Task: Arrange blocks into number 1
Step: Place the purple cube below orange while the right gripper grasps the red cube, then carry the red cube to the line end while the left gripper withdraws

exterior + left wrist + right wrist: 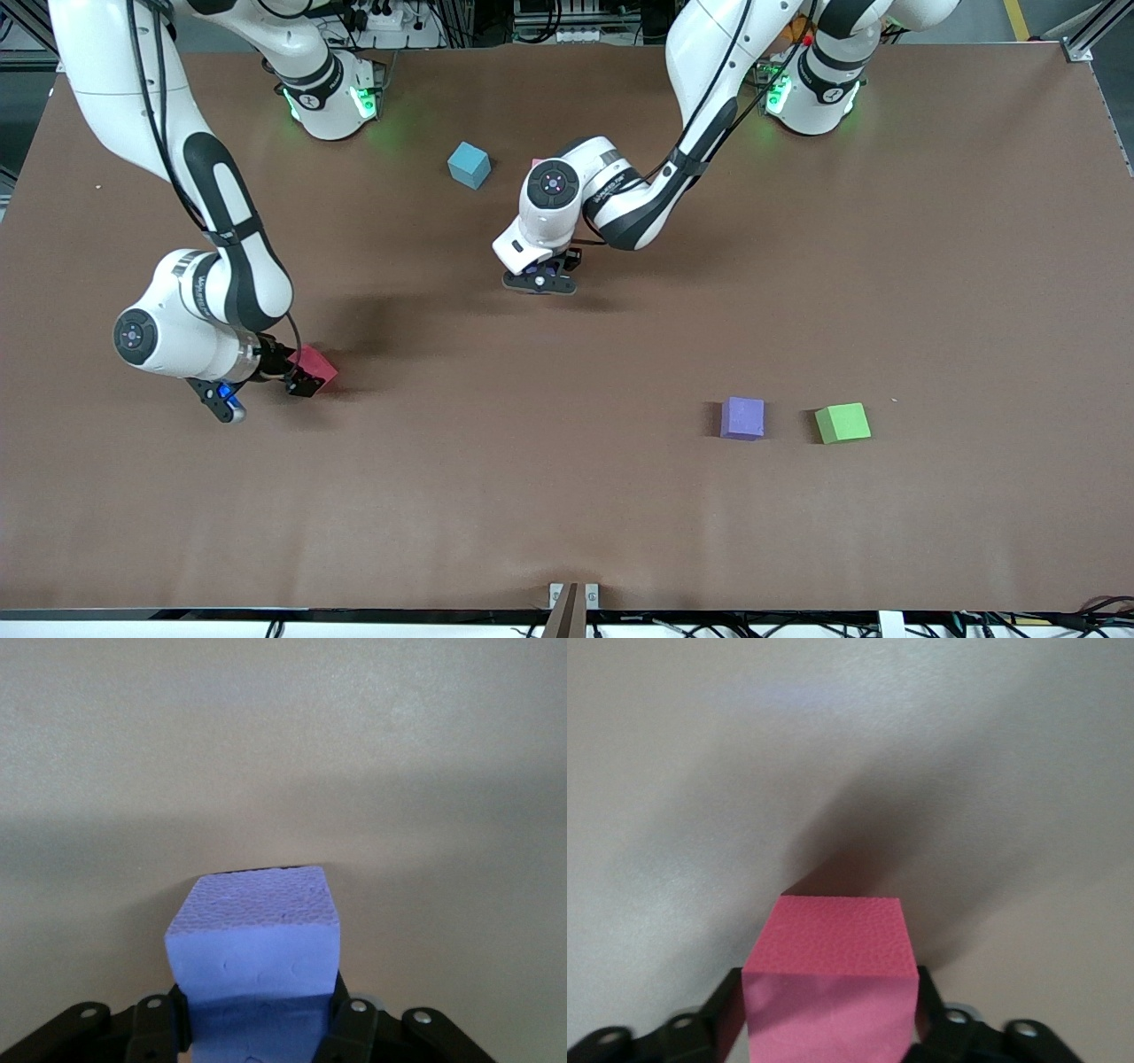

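Brown covering is being shown across the whole table [567,514], and the purple cube [742,418] is being taken as the landmark. It is being seen resting flat on the table, among the things nearest to the front camera. A green cube [842,423] is being seen just beside it, apart from it, toward the left arm's end of the table.

A red cube [312,365] is being seen well apart from the purple cube, toward the right arm's end and slightly farther from the camera. The right gripper [828,1010] is being held low around this red cube, which is sitting on the table. Whether the red cube is being squeezed cannot be told.

The left gripper [257,1014] is being held over bare table, toward the right arm's end from the purple cube. It is being pressed together on a blue-violet cube [252,930], which is being pinched by its two side faces, upright.

A light blue cube [469,165] is being seen much farther from the camera than the purple cube, toward the right arm's end. Beside it, a pink sliver [536,163] is being mostly hidden by the left arm.
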Available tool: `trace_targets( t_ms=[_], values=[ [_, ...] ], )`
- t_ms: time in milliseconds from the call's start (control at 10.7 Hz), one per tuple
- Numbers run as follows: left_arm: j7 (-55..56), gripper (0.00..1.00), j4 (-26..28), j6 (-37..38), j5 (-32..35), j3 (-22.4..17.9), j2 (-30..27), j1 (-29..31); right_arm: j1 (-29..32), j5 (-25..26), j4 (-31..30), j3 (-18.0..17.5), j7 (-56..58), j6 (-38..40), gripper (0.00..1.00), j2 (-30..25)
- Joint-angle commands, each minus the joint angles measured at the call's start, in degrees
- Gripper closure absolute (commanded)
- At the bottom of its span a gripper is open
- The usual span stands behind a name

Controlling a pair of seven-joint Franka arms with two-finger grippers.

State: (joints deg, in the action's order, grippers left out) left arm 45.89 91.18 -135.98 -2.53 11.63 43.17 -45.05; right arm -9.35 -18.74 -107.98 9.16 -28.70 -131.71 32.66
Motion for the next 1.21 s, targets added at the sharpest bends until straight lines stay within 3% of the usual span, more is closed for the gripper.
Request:
trace_targets(
  t_ms=[0,374,654,841,934,1028,1121],
  values=[
    [0.43,1.00,-1.00,0.98,-1.77,-0.91,0.51,-1.52,-0.06,0.64,0.14,-0.02,2.42,-0.31,0.39,0.04],
    [0.52,1.00,-0.74,0.98,-0.90,-0.91,1.57,-2.41,-1.46,1.07,1.90,-0.11,5.12,3.46,0.41,-3.45],
    [0.43,1.00,-0.39,2.02,-0.81,-0.91,1.57,-2.76,-4.61,7.47,1.90,-0.46,10.50,7.16,0.41,-8.38],
    [0.08,0.99,-0.30,4.56,2.07,-0.91,1.48,-2.76,-7.52,7.58,1.37,-0.55,10.42,10.40,0.41,-10.85],
    [0.08,0.65,-0.30,5.97,3.57,-0.91,1.48,-2.67,-8.31,7.58,0.76,-0.64,10.50,10.85,0.41,-12.08],
    [0.25,0.01,-0.30,6.68,3.76,-0.91,1.48,-2.67,-8.32,7.49,0.15,-1.60,11.63,10.86,0.41,-12.61],
    [0.43,0.00,-0.38,6.78,3.67,-0.91,1.40,-2.67,-8.32,7.49,-0.73,-2.82,12.25,10.77,0.41,-13.23]
  ],
)
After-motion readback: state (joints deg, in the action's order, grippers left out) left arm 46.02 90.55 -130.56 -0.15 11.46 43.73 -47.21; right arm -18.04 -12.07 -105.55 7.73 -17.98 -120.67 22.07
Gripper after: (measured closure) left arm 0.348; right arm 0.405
